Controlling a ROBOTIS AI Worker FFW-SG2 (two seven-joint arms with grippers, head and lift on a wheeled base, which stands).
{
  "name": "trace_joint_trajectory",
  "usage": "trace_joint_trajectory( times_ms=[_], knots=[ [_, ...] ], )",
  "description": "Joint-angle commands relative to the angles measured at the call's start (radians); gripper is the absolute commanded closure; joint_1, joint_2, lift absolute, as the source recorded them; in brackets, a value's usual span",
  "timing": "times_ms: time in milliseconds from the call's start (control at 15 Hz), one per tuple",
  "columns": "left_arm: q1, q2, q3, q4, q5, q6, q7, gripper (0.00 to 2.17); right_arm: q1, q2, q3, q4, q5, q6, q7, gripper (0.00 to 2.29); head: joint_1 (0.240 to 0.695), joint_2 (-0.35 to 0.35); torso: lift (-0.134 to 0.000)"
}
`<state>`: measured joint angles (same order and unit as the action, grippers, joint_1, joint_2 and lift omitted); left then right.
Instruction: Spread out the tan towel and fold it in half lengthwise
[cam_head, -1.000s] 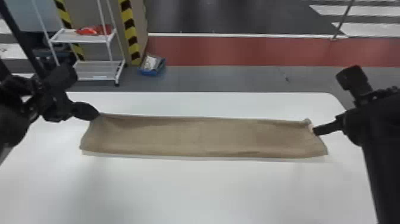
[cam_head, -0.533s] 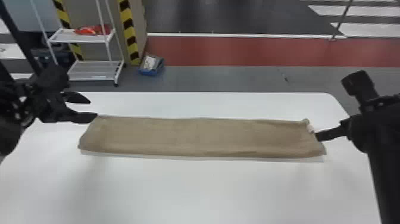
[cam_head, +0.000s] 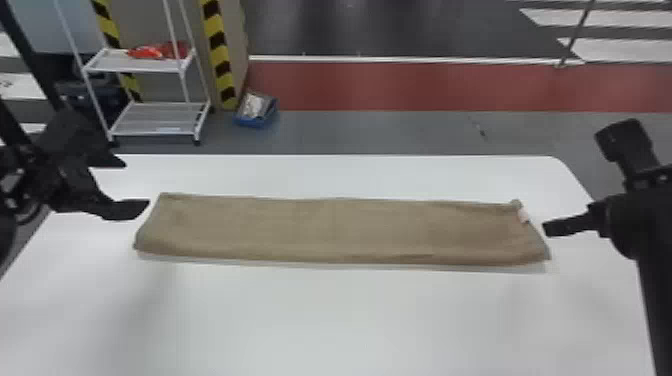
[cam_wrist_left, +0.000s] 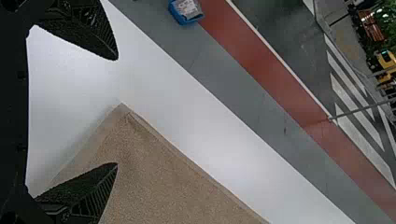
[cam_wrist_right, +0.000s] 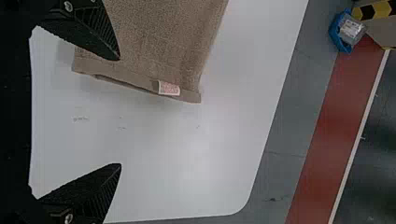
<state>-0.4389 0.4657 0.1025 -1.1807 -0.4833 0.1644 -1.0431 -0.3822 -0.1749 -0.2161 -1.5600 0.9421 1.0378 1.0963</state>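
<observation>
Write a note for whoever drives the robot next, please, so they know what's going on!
Left pincer: open, empty, by the tan towel's left end.
Right pincer: open, empty, by its right end, near the label.
Towel: flat on the white table, in a long strip.
Done: spread out and, it seems, folded lengthwise.
Left: probably just moving both arms clear.

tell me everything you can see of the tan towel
The tan towel looks like soft woven cloth, with a small pale label on its right end near the far corner. It lies in a long, narrow strip, apparently folded lengthwise, running left to right on the white table, with slight creases. The open left gripper and right gripper are at its ends, not gripping it.
</observation>
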Motion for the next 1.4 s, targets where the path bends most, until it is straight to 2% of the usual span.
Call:
trace_joint_trajectory(
  times_ms=[0, 133, 1333],
  knots=[
    [0.012, 0.001, 0.012, -0.005, 0.003, 0.001, 0.000, 0.08, 0.000, 0.000, -0.019, -0.006, -0.016, 0.023, -0.013, 0.08, 0.695, -0.020, -0.125],
    [0.031, -0.001, 0.023, -0.028, 0.014, 0.004, 0.003, 0.08, 0.016, 0.000, -0.034, -0.037, -0.052, 0.057, -0.030, 0.08, 0.695, -0.023, -0.125],
    [0.066, 0.001, 0.065, -0.083, 0.031, 0.007, -0.009, 0.08, 0.065, -0.002, -0.080, -0.117, -0.109, 0.127, -0.044, 0.08, 0.695, -0.030, -0.125]
  ],
)
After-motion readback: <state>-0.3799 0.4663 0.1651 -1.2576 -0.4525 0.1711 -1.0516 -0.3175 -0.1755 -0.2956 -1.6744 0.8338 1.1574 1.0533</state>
